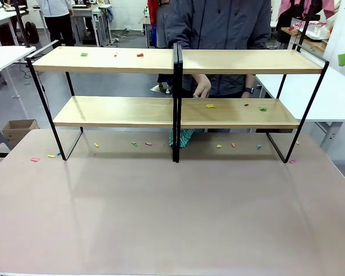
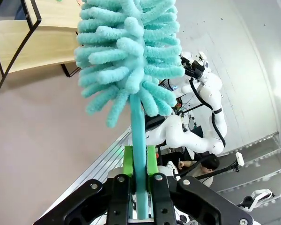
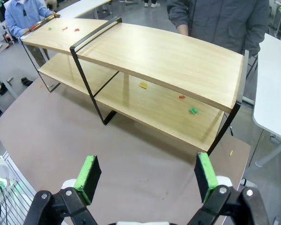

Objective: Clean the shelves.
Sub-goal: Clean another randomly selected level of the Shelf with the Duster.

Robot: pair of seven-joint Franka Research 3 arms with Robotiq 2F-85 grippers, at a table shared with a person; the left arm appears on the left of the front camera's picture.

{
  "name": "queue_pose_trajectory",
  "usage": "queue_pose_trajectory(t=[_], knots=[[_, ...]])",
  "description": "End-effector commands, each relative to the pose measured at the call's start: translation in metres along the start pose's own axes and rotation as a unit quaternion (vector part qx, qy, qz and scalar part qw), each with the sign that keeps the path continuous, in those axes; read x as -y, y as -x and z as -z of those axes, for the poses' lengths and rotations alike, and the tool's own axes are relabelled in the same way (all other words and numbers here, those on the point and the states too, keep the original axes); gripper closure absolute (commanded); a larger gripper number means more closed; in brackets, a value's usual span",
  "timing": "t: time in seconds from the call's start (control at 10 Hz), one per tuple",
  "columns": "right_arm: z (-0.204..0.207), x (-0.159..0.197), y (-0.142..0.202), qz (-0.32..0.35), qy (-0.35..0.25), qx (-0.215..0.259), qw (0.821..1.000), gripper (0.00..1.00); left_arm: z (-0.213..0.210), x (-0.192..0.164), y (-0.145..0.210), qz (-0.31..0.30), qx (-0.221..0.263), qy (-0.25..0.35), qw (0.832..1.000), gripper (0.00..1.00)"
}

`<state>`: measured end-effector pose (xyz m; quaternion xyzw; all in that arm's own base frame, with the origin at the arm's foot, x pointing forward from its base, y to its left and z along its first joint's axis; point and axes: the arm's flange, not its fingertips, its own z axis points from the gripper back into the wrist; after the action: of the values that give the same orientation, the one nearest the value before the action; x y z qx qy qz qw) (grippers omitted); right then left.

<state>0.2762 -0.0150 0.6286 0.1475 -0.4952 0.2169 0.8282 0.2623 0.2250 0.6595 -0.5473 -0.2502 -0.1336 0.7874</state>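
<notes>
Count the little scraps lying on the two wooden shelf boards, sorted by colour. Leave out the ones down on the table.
Green scraps: 2
Red scraps: 3
Yellow scraps: 1
Total on the shelves: 6

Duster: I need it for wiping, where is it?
Left wrist view, centre: the duster is clamped in the left claw, the shelves' end upper left of its head.
</notes>
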Motion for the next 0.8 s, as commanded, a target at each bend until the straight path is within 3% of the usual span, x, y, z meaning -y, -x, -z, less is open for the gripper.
queue_pose_trajectory(t=[0.0, 0.1, 0.2, 0.3, 0.6, 0.7], knots=[[0.001, 0.001, 0.000, -0.001, 0.000, 0.001, 1.000, 0.00, 0.024, 0.045, 0.005, 0.064, -0.046, 0.005, 0.997, 0.87], [0.001, 0.001, 0.000, -0.001, 0.000, 0.001, 1.000, 0.00, 0.055, 0.082, 0.022, 0.102, -0.104, 0.047, 0.988, 0.87], [0.001, 0.001, 0.000, -0.001, 0.000, 0.001, 1.000, 0.00, 0.093, 0.104, 0.050, 0.107, -0.173, 0.050, 0.978, 0.87], [0.001, 0.001, 0.000, -0.001, 0.000, 0.001, 1.000, 0.00, 0.133, 0.115, 0.077, 0.103, -0.257, 0.077, 0.958, 0.87], [0.001, 0.001, 0.000, -0.001, 0.000, 0.001, 1.000, 0.00, 0.228, 0.111, 0.125, 0.068, -0.385, 0.027, 0.920, 0.87], [0.001, 0.001, 0.000, -0.001, 0.000, 0.001, 1.000, 0.00, 0.253, 0.106, 0.133, 0.054, -0.394, 0.013, 0.917, 0.87]])
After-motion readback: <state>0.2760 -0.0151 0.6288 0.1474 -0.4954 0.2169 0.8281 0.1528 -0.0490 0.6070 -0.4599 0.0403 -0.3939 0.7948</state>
